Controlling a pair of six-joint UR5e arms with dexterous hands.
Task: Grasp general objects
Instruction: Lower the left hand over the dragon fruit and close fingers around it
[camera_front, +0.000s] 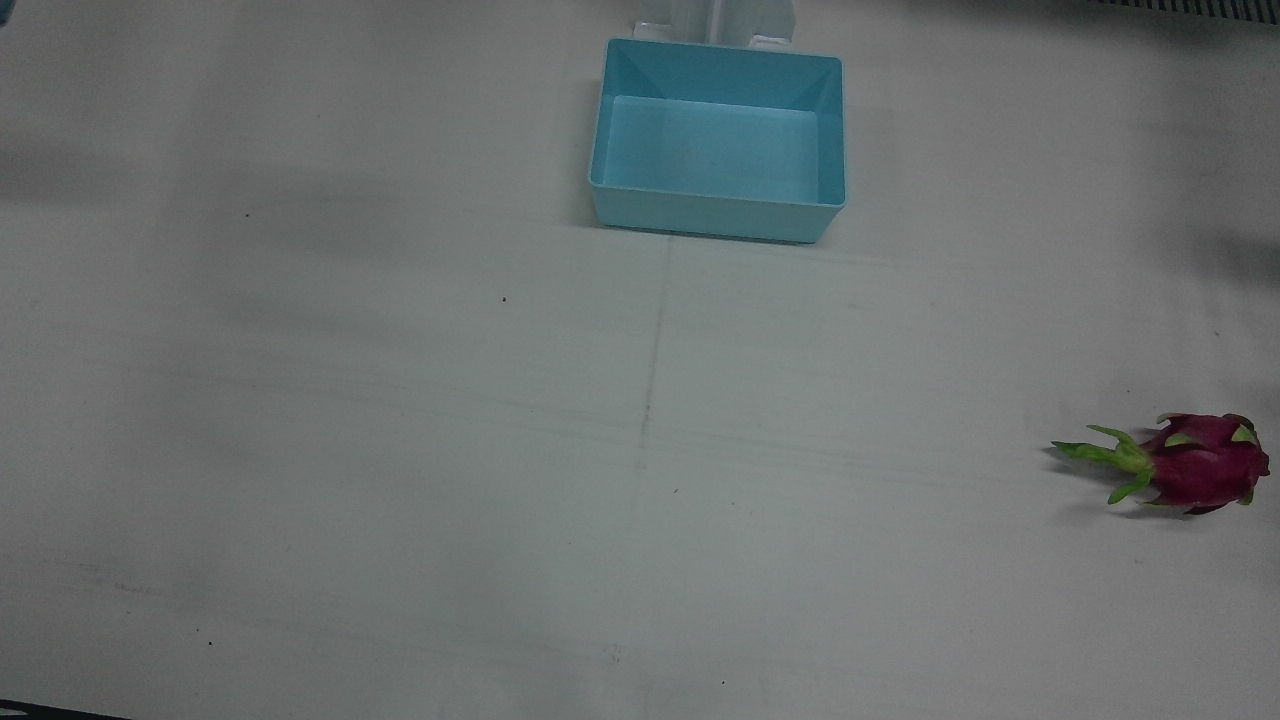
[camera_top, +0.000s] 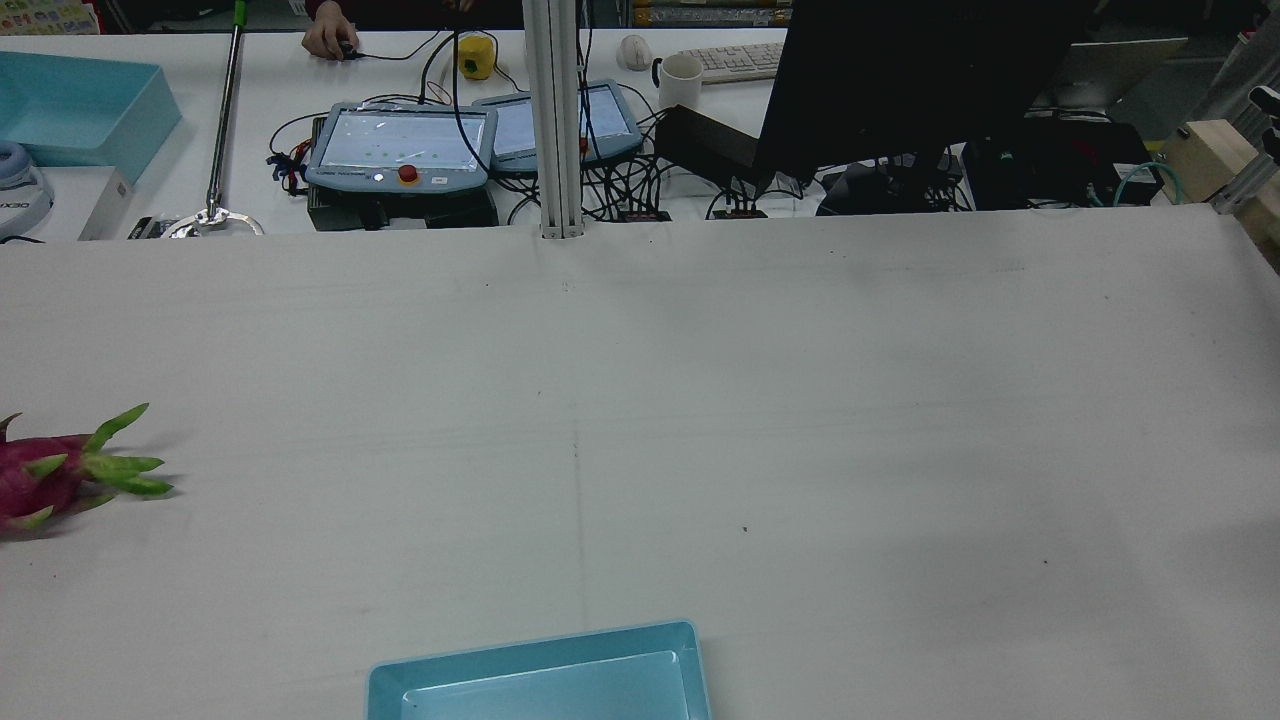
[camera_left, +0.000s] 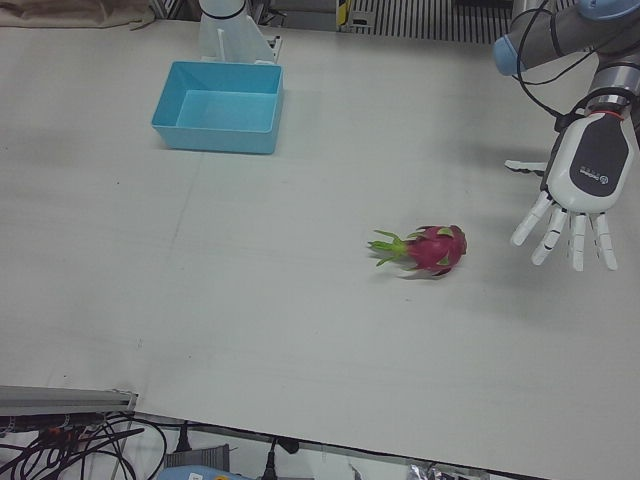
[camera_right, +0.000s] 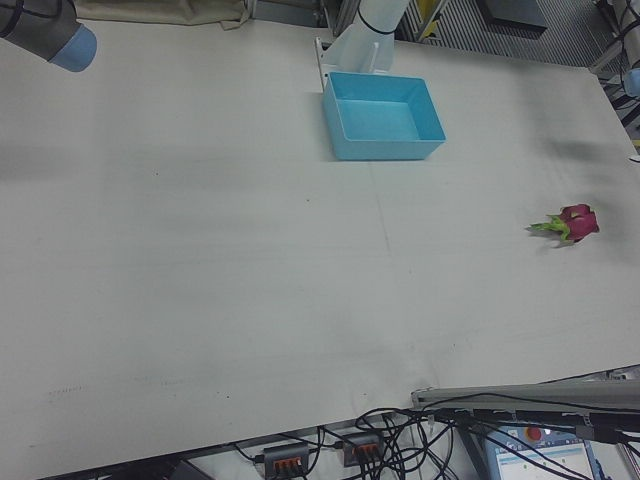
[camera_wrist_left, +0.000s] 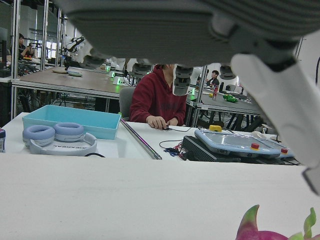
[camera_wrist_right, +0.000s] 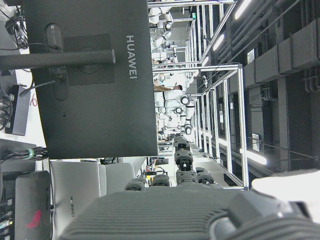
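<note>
One scaly magenta dragon fruit (camera_left: 436, 248) lies beside the spread left hand (camera_left: 574, 201).

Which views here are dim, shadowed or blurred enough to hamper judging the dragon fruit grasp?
Front view: dim with a bluish cast, soft shadow bands across the table, dragon fruit still sharp. Left-front view: evenly lit, left hand and fruit crisp. Left hand view: the hand's near underside is blurred, fruit cropped at the bottom edge. Right hand view: sideways, shows no fruit.
</note>
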